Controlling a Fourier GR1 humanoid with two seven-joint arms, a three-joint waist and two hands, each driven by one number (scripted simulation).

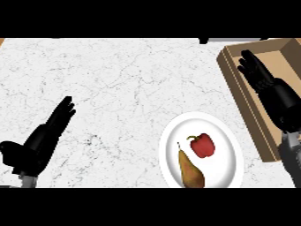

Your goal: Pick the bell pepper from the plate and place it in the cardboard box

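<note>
The counter (114, 79) offers wide free room across its left and far parts, where only the left hand (45, 134) rests open at the near left. On the plate (226, 165) at the near right, a pear (191, 170) crowds the bell pepper (203, 145) from the near-left, leaving its far and right sides open. Just right of the plate, the cardboard box (247, 106) raises its left wall as a barrier, and the flat right hand (270, 88) fills much of its open top.
</note>
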